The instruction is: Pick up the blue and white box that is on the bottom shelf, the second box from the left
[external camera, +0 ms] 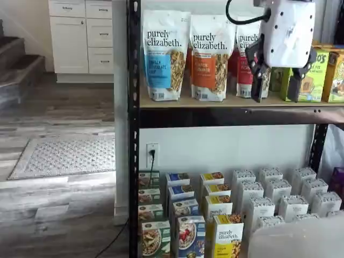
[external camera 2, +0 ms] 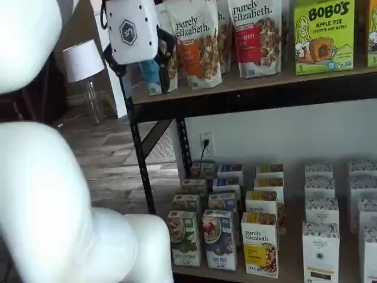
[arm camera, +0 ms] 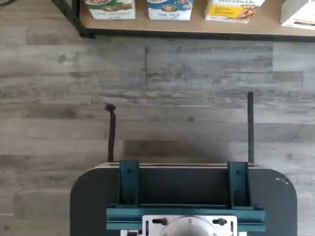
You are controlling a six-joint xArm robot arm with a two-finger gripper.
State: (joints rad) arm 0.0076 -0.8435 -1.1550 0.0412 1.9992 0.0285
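The blue and white box point(external camera: 188, 236) stands at the front of its row on the bottom shelf point(external camera 2: 200, 272), between a green-and-white carton point(external camera: 155, 239) and a yellow-and-white carton point(external camera: 228, 236). Both shelf views show it; in one it is the carton with red berries point(external camera 2: 219, 239). The wrist view catches only the lower part of the blue and white box point(arm camera: 170, 9) on the shelf board point(arm camera: 197, 27). My gripper point(external camera: 278, 86) hangs high up in front of the upper tier, far above the box, open with nothing between its black fingers point(external camera: 259, 80). The gripper's white body point(external camera 2: 129, 29) shows too.
Granola bags point(external camera: 164, 54) and green Bobo's boxes point(external camera 2: 323, 35) fill the upper tier. White cartons point(external camera: 277, 196) fill the right of the bottom shelf. A black rack post point(external camera: 134, 129) stands left of the cartons. The arm's white links point(external camera 2: 53, 200) block one shelf view. The dark teal-bracketed mount point(arm camera: 183, 196) hangs over grey wood floor point(arm camera: 157, 98).
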